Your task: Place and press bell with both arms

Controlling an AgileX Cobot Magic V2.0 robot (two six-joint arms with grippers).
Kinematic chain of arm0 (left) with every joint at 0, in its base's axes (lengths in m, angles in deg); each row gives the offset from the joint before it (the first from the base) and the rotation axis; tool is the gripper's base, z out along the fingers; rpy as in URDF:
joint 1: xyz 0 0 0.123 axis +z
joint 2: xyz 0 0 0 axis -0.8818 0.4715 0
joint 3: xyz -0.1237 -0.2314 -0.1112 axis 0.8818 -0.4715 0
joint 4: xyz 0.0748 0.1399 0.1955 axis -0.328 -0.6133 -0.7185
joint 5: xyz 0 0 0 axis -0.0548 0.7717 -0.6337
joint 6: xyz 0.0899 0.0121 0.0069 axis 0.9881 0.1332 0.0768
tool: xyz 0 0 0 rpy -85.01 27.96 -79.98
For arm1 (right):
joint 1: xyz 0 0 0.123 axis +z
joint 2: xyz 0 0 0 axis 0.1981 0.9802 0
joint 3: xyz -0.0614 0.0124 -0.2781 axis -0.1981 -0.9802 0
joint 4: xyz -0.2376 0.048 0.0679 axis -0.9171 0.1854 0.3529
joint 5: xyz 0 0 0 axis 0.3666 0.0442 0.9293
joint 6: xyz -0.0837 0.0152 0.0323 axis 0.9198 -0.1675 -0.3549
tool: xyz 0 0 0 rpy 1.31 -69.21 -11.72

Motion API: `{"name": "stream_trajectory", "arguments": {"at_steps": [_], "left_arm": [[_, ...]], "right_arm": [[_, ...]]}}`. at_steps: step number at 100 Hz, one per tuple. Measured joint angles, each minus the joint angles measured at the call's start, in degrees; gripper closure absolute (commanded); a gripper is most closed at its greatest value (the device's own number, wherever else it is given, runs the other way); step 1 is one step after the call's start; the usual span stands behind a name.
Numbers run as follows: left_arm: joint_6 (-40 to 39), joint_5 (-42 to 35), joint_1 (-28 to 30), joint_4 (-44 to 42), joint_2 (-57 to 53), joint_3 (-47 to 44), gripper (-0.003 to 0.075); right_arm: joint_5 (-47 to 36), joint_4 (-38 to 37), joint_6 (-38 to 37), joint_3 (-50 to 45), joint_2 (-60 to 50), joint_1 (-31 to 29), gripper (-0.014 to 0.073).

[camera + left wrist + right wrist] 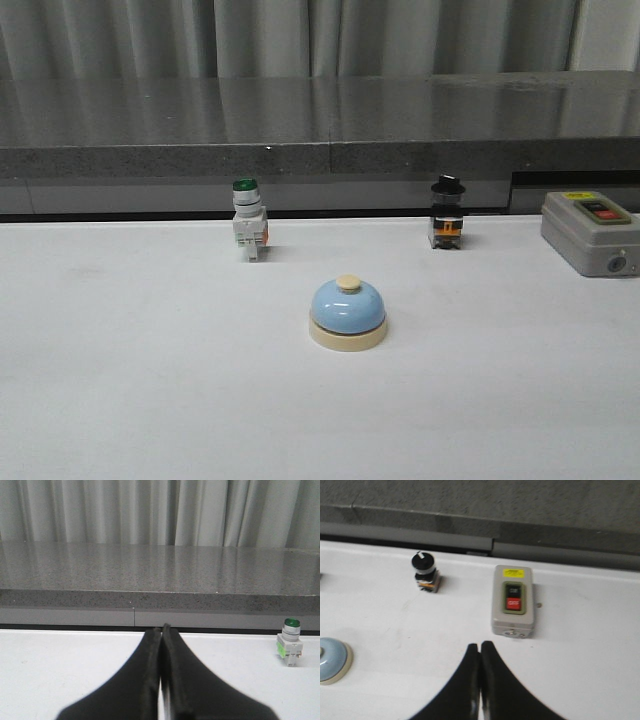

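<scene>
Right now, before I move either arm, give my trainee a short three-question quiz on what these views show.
1. True or false: the bell stands on the table nearer the camera than the green-capped switch and the black-capped switch.
2. Multiple choice: the grey switch box seen in the right wrist view carries A) a red button, B) a blue dome, C) a green cap.
3. Fill in: the fingers of the left gripper and the right gripper are both ____.

Key: 1 true. 2 A. 3 shut, with nothing held between them.
</scene>
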Motion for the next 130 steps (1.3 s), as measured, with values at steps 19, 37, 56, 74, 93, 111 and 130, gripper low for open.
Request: {"name": "stream_trajectory", "arguments": {"at_steps": [19, 37, 56, 74, 93, 111, 130], "left_arm": [[0.0, 0.0, 0.0, 0.0, 0.0, 0.0, 0.0741], [0.0, 0.0, 0.0, 0.0, 0.0, 0.0, 0.0741], [0.0, 0.0, 0.0, 0.0, 0.0, 0.0, 0.0741], [0.0, 0.0, 0.0, 0.0, 0.0, 0.0, 0.0741], [0.0, 0.0, 0.0, 0.0, 0.0, 0.0, 0.0741], [0.0, 0.0, 0.0, 0.0, 0.0, 0.0, 0.0741], [0.0, 0.0, 0.0, 0.0, 0.0, 0.0, 0.0741]], "right_arm": [[6.6, 2.0, 0.0, 10.8, 13.2, 7.6, 0.0654], [11.1, 2.2, 0.0, 19.5, 24.3, 14.7, 0.0654], [14.2, 2.5, 0.0, 26.6, 34.0, 20.5, 0.0654], [16.3, 3.7, 0.0, 32.2, 41.5, 23.8, 0.0654], [18.3, 3.9, 0.0, 37.0, 48.1, 25.9, 0.0654], [19.5, 4.0, 0.0, 38.9, 52.2, 26.2, 0.0654], [19.7, 4.1, 0.0, 39.0, 54.9, 26.2, 0.0654]]}}
